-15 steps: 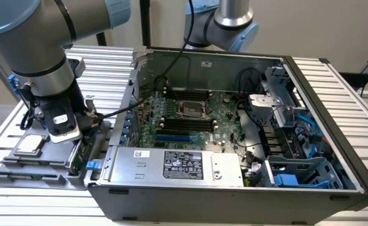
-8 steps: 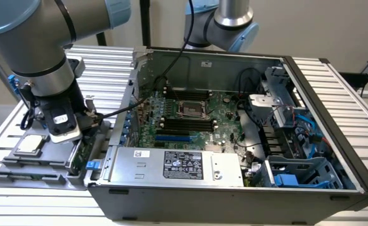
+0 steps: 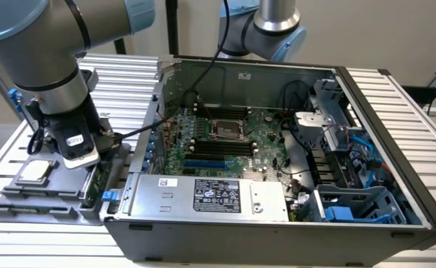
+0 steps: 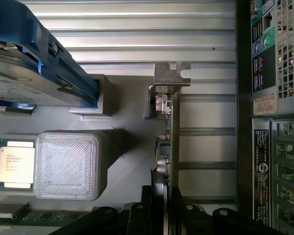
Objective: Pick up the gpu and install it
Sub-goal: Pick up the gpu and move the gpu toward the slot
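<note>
The gpu (image 4: 169, 142) stands on edge in a slot of the grey parts tray (image 4: 127, 122), its silver end bracket (image 4: 171, 74) at the far end. My gripper (image 4: 162, 195) is shut on it: one black finger presses each face of the green board's near end. In the exterior view the gripper (image 3: 90, 170) hangs low over the tray (image 3: 32, 204) at the exterior view's left, just outside the open computer case (image 3: 277, 229). A strip of the gpu (image 3: 91, 188) shows below it, still seated in the tray.
A silver hard drive in a blue frame (image 4: 34, 68), a square CPU chip (image 4: 14, 164), a ribbed white block (image 4: 68, 164) and a memory stick (image 4: 14, 214) share the tray. The case's rear wall (image 4: 274, 122) stands close beside the gpu. Blue slots (image 3: 202, 166) lie on the motherboard.
</note>
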`<state>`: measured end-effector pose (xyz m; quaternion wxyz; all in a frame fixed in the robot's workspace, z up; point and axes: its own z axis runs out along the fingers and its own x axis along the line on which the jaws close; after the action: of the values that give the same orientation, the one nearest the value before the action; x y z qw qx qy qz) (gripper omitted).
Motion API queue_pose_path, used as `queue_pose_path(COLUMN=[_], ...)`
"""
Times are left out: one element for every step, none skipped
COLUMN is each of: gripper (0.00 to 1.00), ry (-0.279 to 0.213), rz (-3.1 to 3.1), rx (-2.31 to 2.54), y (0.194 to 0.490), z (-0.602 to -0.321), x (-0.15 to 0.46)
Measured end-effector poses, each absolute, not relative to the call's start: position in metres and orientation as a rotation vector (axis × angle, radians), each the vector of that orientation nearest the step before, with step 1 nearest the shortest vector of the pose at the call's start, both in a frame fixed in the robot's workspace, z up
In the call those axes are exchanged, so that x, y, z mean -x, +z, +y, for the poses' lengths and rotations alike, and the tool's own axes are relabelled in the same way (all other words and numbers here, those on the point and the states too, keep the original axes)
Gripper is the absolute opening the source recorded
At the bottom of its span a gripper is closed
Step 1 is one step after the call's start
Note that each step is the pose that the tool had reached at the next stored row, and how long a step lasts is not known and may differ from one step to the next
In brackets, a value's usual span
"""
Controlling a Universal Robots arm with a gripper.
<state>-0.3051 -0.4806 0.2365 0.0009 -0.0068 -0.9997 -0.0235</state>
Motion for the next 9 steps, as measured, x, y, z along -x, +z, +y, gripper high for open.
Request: queue_pose_path(gripper=[0.27, 0.27, 0.27, 0.27, 0.27, 0.27, 0.27, 0.27, 0.27], ry=[-0.074, -0.074, -0.074, -0.074, -0.074, -0.073, -0.074, -0.074, -0.074], rz=[-3.139, -3.138, -3.138, -3.138, -3.138, -3.137, -3.137, -3.137, -3.137], rx=[0.008, -0.004, -0.017, -0.031, -0.046, -0.058, -0.062, -0.062, -0.062], y=[0.2366, 0.2366, 0.2366, 0.2366, 0.2366, 0.2366, 0.2366, 0.2366, 0.2367], z=[-0.4806, -0.4806, -0.4806, -0.4806, -0.4806, -0.4806, -0.4806, -0.4806, -0.4806], x=[0.3051, 0.3051, 0.3051, 0.305, 0.305, 0.305, 0.305, 0.305, 0.305])
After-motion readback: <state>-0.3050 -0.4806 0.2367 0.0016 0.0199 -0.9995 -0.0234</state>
